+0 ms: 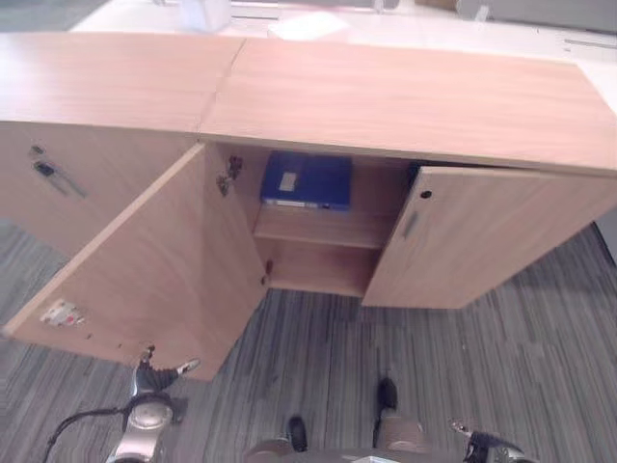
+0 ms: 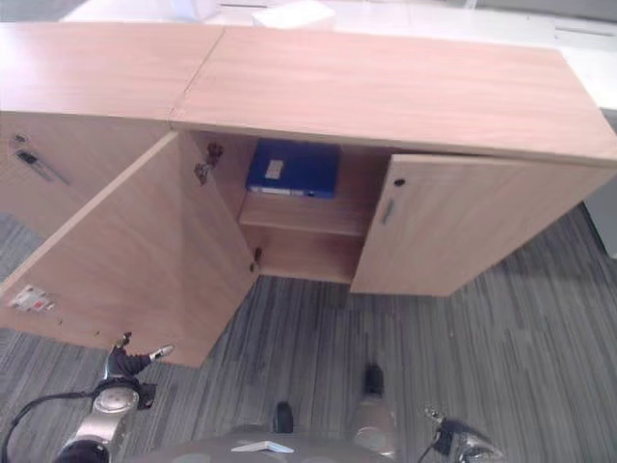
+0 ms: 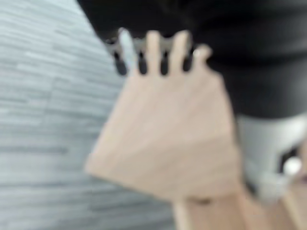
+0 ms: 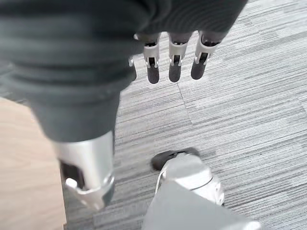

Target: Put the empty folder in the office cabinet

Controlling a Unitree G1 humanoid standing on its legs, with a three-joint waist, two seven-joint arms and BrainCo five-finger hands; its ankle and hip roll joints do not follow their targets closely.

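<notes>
A blue folder lies flat on the upper shelf inside the wooden office cabinet. The cabinet's left door is swung wide open and its right door stands partly open. My left hand is low, at the left door's free edge, far from the folder. In the left wrist view its fingers are straight and hold nothing, with the door's corner close before them. My right hand hangs low at the right over the carpet, its fingers straight and empty.
A lower shelf sits under the folder's shelf. A neighbouring closed cabinet with a metal handle stands at the left. White tables stand behind. Grey striped carpet spreads in front of the cabinet.
</notes>
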